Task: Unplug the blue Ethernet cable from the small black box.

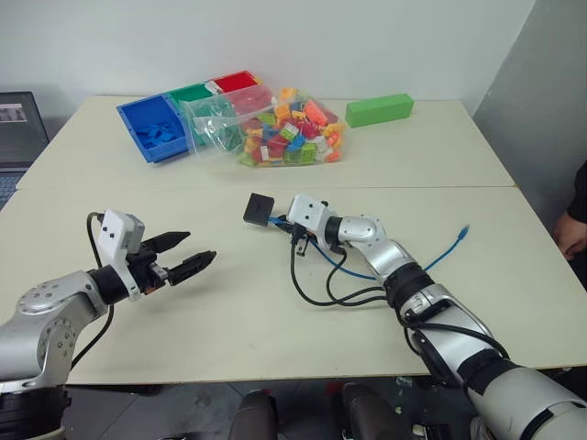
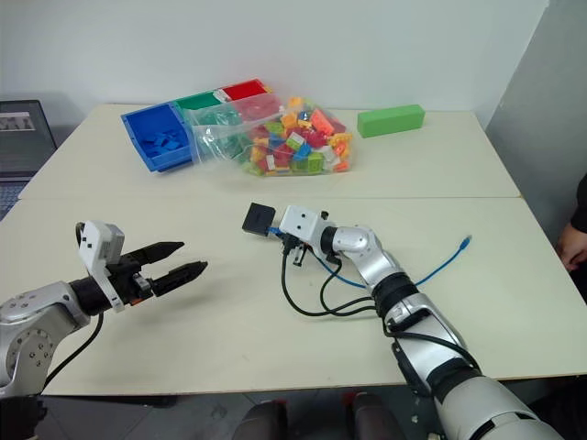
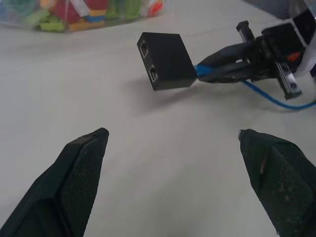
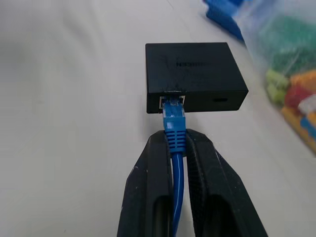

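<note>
Right gripper [image 4: 177, 143] clamped on the cable [image 4: 174, 129] just behind its plug. Plug seated in a port on the side of the box [image 4: 195, 75]. Box hanging off the cable end, lifted clear of the worktop [image 1: 275, 312], with its shadow below in the left wrist view. Seen from the head, box [image 1: 260, 208] near the middle of the worktop, just left of the right wrist. Two open ports on the box face toward the left gripper. Rest of the cable trailing back under the right forearm and out to the right, far plug [image 1: 465, 229] lying loose on the worktop.

Left gripper [image 1: 183, 254] spread wide, holding nothing, hovering over the worktop well left of the box, pointing toward it. Left fingertips [image 3: 98, 136] apart with bare worktop between.

At the far side: bag of bricks [image 1: 284, 130], blue tray [image 1: 154, 128] touching the bag on its left, green block [image 1: 379, 110] to the bag's right. Laptop [image 1: 18, 128] at the left edge. Person's hand [image 1: 570, 234] at the right edge.
</note>
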Motion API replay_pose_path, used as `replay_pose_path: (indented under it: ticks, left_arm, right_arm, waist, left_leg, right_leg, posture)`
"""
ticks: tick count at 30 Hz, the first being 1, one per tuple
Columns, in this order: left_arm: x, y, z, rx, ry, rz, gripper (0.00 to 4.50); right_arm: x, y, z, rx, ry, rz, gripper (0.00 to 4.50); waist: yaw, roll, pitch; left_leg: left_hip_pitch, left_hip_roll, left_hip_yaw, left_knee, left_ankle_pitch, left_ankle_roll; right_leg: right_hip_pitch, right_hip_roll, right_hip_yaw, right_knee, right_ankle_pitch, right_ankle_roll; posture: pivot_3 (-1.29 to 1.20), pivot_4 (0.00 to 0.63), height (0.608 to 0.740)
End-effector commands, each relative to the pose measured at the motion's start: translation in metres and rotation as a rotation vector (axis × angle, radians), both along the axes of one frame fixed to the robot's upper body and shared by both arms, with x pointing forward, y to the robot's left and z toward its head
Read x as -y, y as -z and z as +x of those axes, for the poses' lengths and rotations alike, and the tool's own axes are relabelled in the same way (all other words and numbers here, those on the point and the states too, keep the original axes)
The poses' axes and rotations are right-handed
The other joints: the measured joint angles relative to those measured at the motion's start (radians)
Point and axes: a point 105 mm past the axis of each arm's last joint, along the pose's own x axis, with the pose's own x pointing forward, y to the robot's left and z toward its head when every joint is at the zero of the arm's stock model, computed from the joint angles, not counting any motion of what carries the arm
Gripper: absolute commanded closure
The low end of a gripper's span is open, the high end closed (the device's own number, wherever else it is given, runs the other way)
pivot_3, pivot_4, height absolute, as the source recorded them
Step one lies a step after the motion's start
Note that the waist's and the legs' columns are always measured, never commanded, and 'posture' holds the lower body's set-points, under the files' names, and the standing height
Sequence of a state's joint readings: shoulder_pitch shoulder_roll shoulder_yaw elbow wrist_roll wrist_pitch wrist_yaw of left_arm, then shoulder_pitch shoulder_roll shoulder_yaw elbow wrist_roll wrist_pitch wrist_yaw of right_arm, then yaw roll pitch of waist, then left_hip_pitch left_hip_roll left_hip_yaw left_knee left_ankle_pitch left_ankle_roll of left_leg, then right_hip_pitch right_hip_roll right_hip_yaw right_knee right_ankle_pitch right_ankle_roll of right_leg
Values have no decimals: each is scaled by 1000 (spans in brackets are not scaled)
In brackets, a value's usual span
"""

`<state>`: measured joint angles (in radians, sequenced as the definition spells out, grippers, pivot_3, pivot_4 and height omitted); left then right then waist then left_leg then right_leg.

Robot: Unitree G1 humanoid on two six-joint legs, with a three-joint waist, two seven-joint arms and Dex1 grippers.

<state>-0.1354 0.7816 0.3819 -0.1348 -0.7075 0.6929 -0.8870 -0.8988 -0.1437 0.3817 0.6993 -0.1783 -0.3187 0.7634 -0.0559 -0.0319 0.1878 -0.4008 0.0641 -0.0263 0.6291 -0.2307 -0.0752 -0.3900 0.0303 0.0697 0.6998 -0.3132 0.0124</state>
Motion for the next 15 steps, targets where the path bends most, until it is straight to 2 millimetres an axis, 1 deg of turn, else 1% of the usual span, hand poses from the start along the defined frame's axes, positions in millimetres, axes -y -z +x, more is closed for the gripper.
replay_pose_path:
  ticks: [1, 4, 7, 11, 15]
  left_arm:
    - [10, -19, -3, -22, 79, -99, 0]
    - [19, -25, -3, -49, 136, -162, 0]
    - [31, -26, -5, -65, 200, -177, 0]
    - [43, -30, -8, -69, 259, -202, 0]
    - [48, -31, -9, -65, 286, -219, 0]
  right_arm:
    - [-6, -34, -31, 253, -201, -19, 4383]
    - [-3, -43, -46, 347, -282, -35, 4383]
    - [-2, -50, -56, 409, -333, -42, 4383]
    - [1, -52, -64, 423, -363, -49, 4384]
    - [3, -57, -67, 414, -364, -37, 4384]
  waist:
    - [-1, 0, 0]
    - [-1, 0, 0]
    - [-1, 0, 0]
    - [1, 0, 0]
    - [3, 0, 0]
  left_leg:
    - [0, 0, 0, 0, 0, 0]
    - [1, 0, 0, 0, 0, 0]
    - [2, 0, -1, 0, 0, 0]
    - [1, 0, -1, 0, 0, 0]
    - [1, 0, 0, 1, 0, 0]
  right_leg:
    - [0, 0, 0, 0, 0, 0]
    - [0, 0, 0, 0, 0, 0]
    - [1, 0, 0, 1, 0, 0]
    - [1, 0, 0, 1, 0, 0]
    - [1, 0, 0, 1, 0, 0]
  posture:
    - [0, 150, 740]
    - [0, 150, 740]
    - [0, 150, 740]
    - [0, 150, 740]
    - [0, 150, 740]
